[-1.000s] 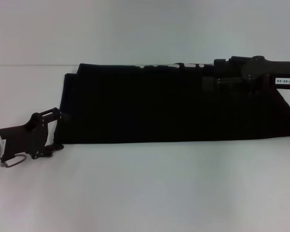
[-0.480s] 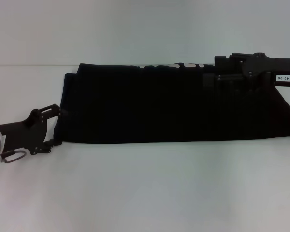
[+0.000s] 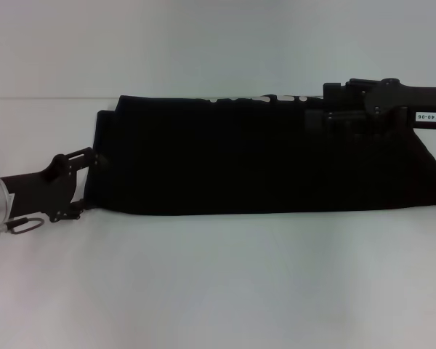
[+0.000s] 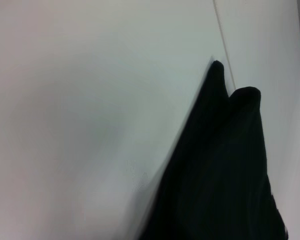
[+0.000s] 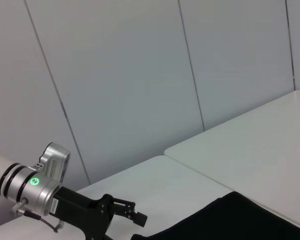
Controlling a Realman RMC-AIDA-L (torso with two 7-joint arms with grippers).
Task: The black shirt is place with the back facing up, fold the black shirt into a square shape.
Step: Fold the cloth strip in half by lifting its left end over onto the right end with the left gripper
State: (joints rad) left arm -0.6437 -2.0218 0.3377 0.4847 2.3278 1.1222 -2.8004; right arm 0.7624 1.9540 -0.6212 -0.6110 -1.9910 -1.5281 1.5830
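The black shirt (image 3: 261, 160) lies on the white table as a long strip running left to right, with white lettering (image 3: 254, 98) showing along its far edge. My left gripper (image 3: 87, 183) is at the strip's left end, open, its fingers spread on either side of the near left corner of the fabric. It also shows in the right wrist view, where the left gripper (image 5: 139, 224) is beside the shirt (image 5: 240, 220). My right gripper (image 3: 312, 120) hangs over the far right part of the strip. The left wrist view shows a bunched edge of the shirt (image 4: 225, 175).
The white table (image 3: 218, 283) extends in front of and behind the shirt. A seam runs just behind the shirt, with more white table (image 5: 140, 75) beyond. The shirt's right end reaches the edge of the head view.
My left gripper has moved a little up and right, closer onto the shirt's left end. The right arm and the shirt have stayed in place.
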